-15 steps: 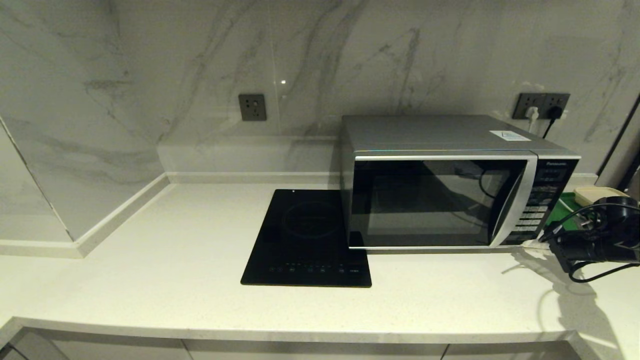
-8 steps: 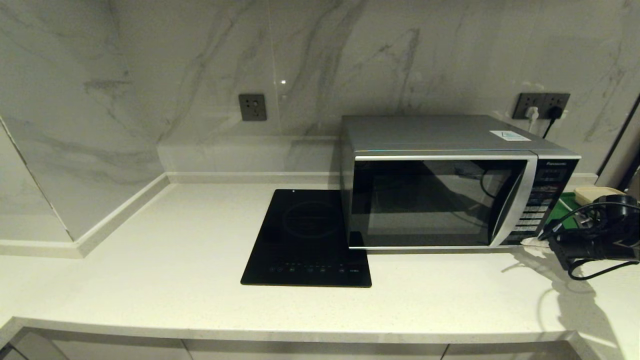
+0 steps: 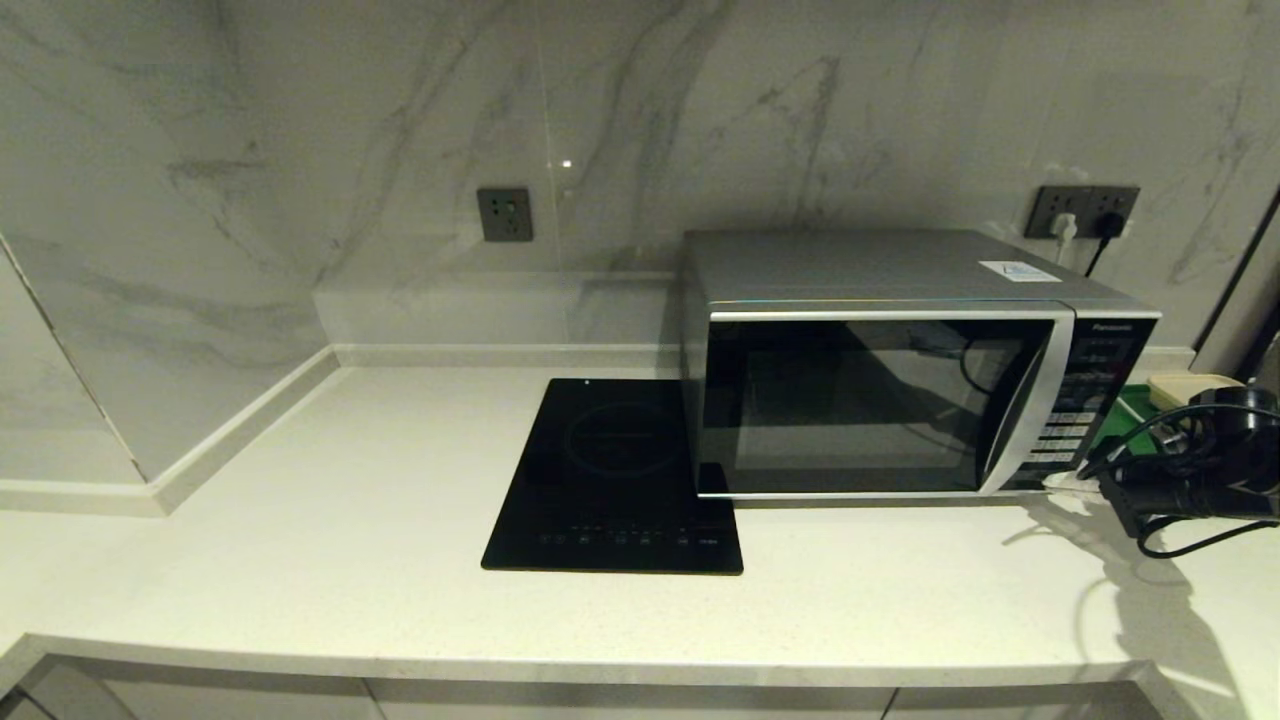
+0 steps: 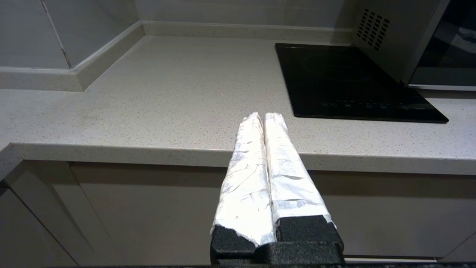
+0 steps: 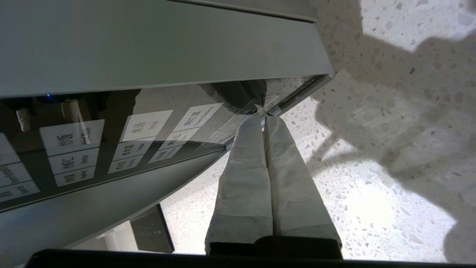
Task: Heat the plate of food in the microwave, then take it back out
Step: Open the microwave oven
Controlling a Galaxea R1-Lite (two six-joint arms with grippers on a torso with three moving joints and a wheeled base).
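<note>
Microwave (image 3: pixel 880 370), door shut, sits toward the tabletop's (image 3: pixel 300 560) back right; right tool (image 5: pixel 264 118), pinched closed and empty, at keypad's lowest corner, should press squarely; plate unseen.

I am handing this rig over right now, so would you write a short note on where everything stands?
Right gripper: jaws shut, holding nothing, tips at the lower corner of the microwave keypad panel, apparently pressing there.
Left gripper: jaws shut, empty, parked in front of the counter edge, left of the cooktop.
Microwave: door closed, plugged in at the wall socket.
Plate of food: not visible in any view; the dark door glass hides whether it is inside.
Done: door is shut.
Left: confirm heating, open the door, take the plate out.
</note>
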